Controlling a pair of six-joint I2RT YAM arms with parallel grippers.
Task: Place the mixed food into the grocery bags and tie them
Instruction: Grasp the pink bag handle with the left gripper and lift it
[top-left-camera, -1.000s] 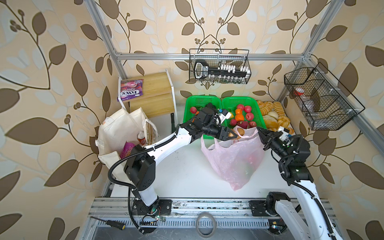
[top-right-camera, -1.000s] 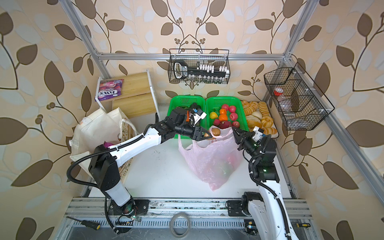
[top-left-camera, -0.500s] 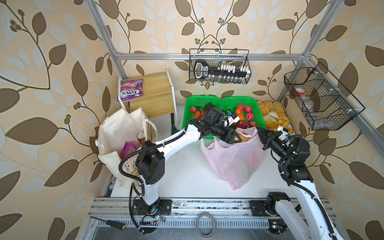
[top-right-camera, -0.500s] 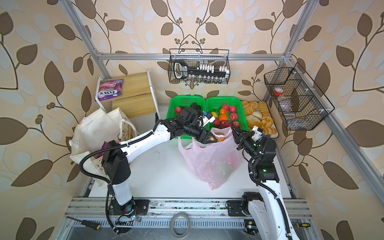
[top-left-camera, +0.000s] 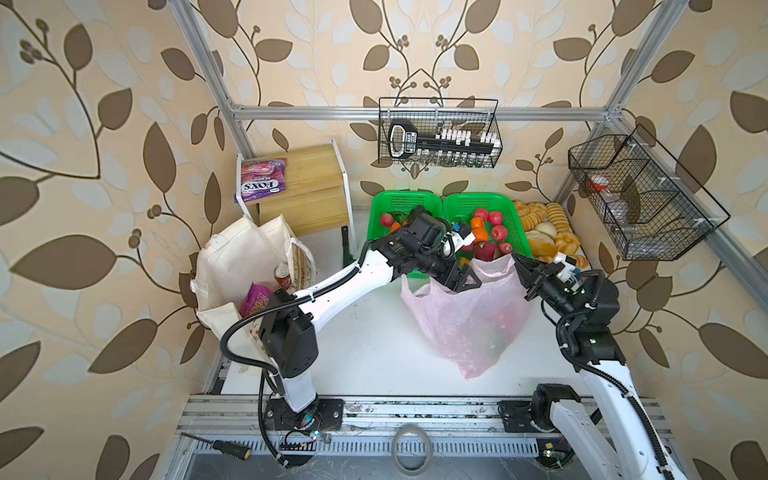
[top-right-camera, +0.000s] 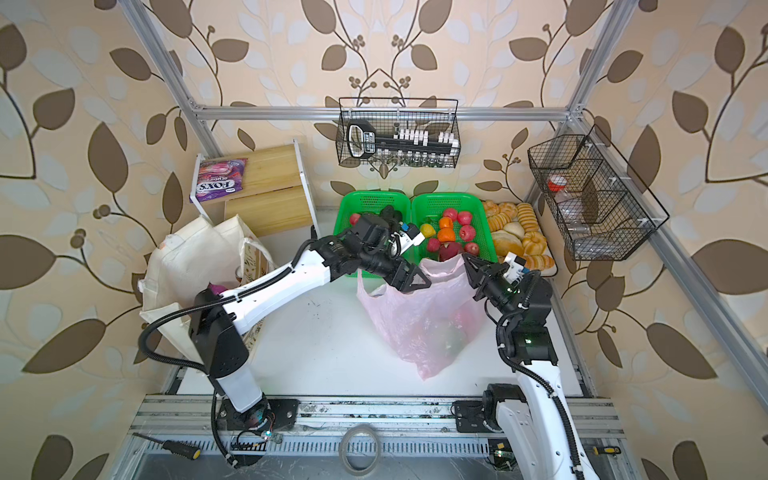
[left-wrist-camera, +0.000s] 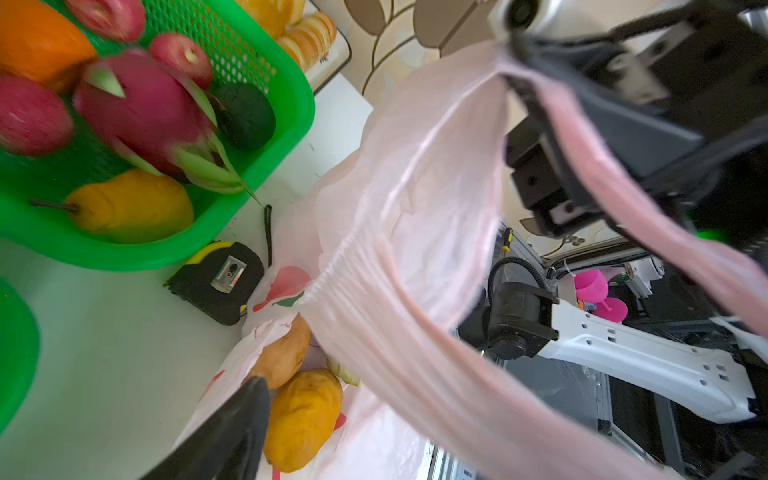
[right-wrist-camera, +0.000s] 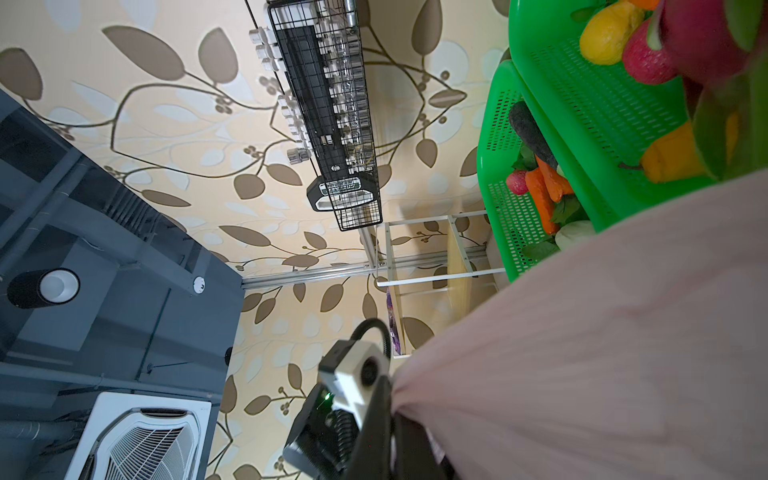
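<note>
Looking at the pink bag (top-left-camera: 461, 328), we find it standing on the table (top-left-camera: 365, 349) just in front of the green baskets (top-left-camera: 478, 196), its mouth held up between the two arms. The right gripper (top-left-camera: 519, 262) is closed on one handle. The left gripper (top-left-camera: 462, 279) hangs over the mouth on the other side with jaws wide apart; we think it holds nothing, although the wrist view shows only one finger (left-wrist-camera: 232, 432). The free handle (left-wrist-camera: 407, 353) runs as a limp band beside that finger. Inside we see a potato (left-wrist-camera: 284, 357) and a yellow piece low in the bag. The tote (top-left-camera: 232, 266) stands well apart, beside the left arm's base, with a can (top-left-camera: 282, 275) in it.

We judge the film thin, soft and slippery; it will sag and slide, and the load makes the bottom heavy. For tying, we would take the free handle near its root, where it is gathered into a strip, not the loose wall.
</note>
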